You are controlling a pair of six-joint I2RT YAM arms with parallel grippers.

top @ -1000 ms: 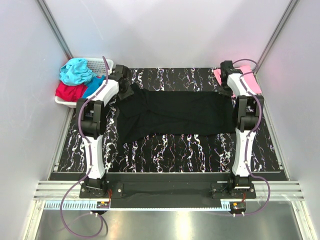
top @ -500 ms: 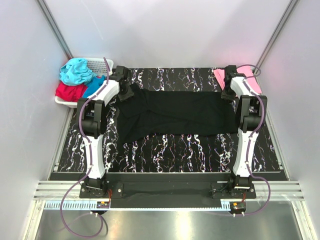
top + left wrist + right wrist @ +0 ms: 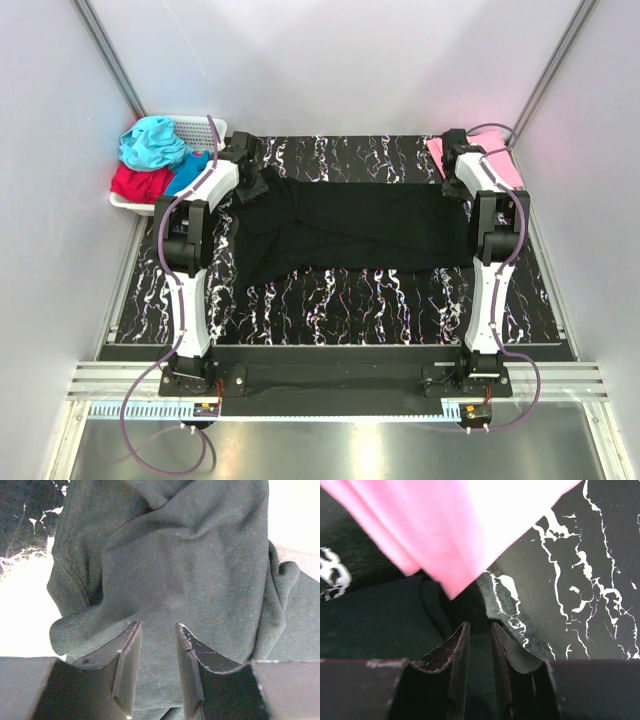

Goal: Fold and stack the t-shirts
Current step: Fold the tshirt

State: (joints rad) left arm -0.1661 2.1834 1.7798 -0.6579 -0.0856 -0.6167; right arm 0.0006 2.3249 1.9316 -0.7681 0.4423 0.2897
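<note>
One black t-shirt (image 3: 350, 228) | flat | long axis left-right across table (image 3: 350, 300)

I can't make out a single word, label, brand, number or sign on anything here. The small fittings (image 3: 207, 407) at the bottom of the top view are too tiny to show any marking.

Plain pale walls (image 3: 340, 60) enclose a black, white-veined table (image 3: 350, 300) with a metal rail (image 3: 110, 380) along its near edge.
</note>
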